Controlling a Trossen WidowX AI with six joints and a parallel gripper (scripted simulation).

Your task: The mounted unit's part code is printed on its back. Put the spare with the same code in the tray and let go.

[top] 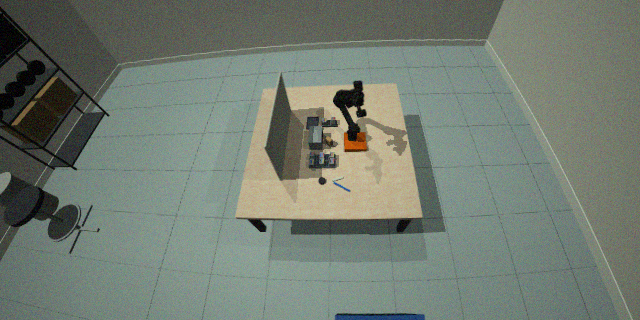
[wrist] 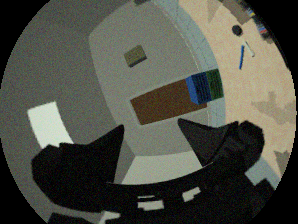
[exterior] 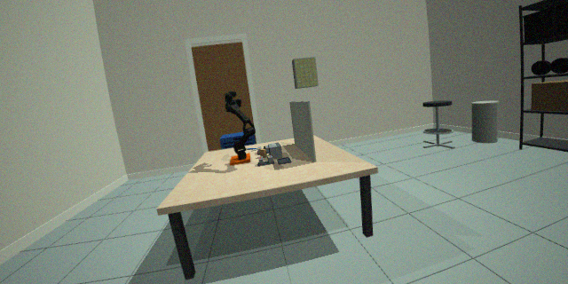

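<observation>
My gripper is open and empty, raised high above the table and facing the door wall. A grey box-like block stands mid-table, with a small tan-brown part beside it; which is the mounted unit, I cannot tell. Several small units stand in a dark rack. A smaller dark holder is on the block's other side, beside a flat dark tray. No part code is readable.
A tall grey panel stands behind the block. A black round object, a blue pen and a thin greenish stick lie near the rack. The arm's orange base is opposite the panel.
</observation>
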